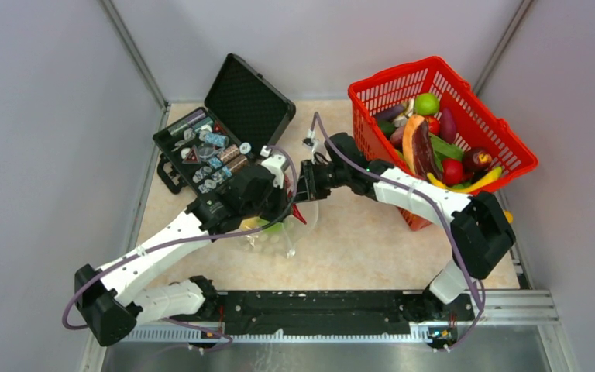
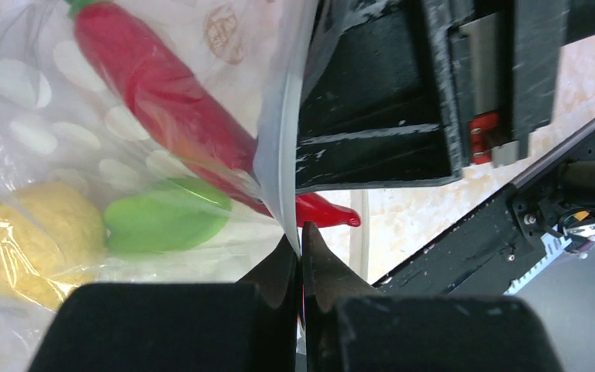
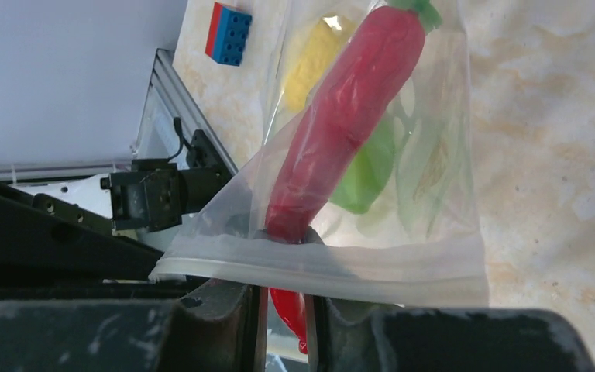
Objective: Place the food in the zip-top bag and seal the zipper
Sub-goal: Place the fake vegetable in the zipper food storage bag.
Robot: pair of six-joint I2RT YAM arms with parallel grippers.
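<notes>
The clear zip-top bag (image 1: 283,232) lies between my grippers and holds a yellow fruit (image 2: 27,240) and a green one (image 2: 166,225). A red pepper (image 2: 155,101) lies half in the bag, and its tip pokes out past the zipper (image 2: 283,139). My left gripper (image 2: 300,244) is shut on the zipper strip at the mouth edge. My right gripper (image 3: 287,310) is closed around the pepper's tip (image 3: 290,310), just behind the zipper (image 3: 318,267). The pepper (image 3: 341,124), green fruit (image 3: 368,174) and yellow fruit (image 3: 314,54) show through the bag (image 3: 434,155). More food (image 1: 434,147) fills the red basket.
The red mesh basket (image 1: 511,151) stands at the back right. An open black case (image 1: 225,132) with poker chips stands at the back left. A blue and red brick (image 3: 228,32) lies on the table beyond the bag. The black rail (image 1: 318,306) runs along the near edge.
</notes>
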